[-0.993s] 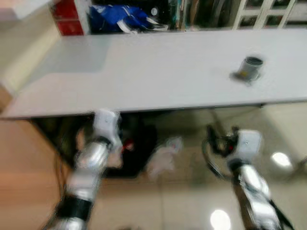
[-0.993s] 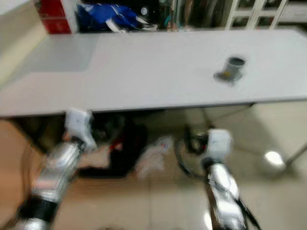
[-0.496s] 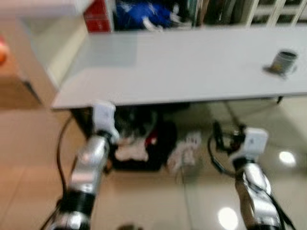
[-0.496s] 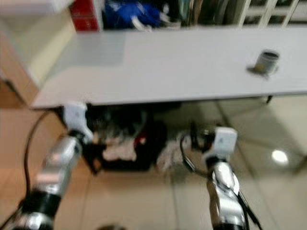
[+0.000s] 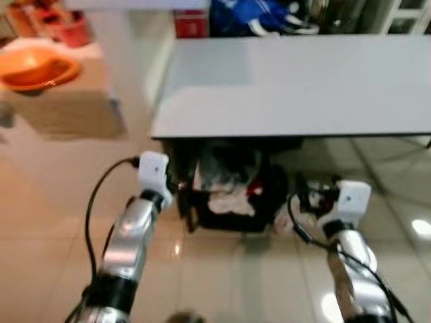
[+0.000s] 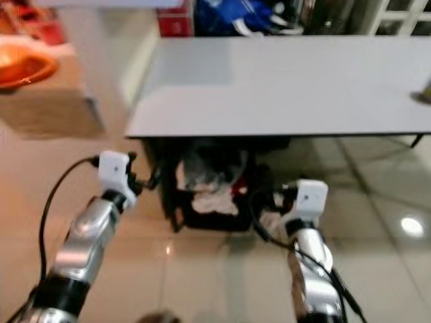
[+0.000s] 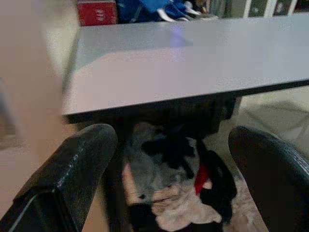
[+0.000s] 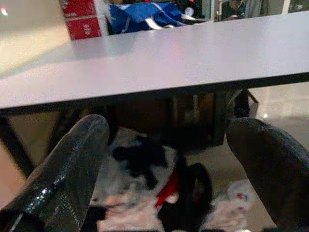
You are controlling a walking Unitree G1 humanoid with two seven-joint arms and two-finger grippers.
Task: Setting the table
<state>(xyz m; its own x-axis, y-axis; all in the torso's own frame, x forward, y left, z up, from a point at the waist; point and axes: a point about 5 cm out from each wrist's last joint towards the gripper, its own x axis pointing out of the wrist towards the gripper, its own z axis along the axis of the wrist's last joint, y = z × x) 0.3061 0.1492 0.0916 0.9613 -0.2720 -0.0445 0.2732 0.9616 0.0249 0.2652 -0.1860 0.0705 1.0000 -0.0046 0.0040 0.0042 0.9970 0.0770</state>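
Both arms hang low before the grey table (image 5: pixel 296 87), over a dark basket of crumpled clothes (image 5: pixel 232 195) beneath it. The left gripper (image 7: pixel 169 183) and right gripper (image 8: pixel 169 169) each have fingers spread wide, holding nothing. An orange bowl (image 5: pixel 30 67) sits far left (blurred). The red box (image 8: pixel 79 19) bears unreadable writing.

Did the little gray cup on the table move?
No. In the right eye view the cup still sits on the table near its front edge; the camera turned left, sliding everything right.
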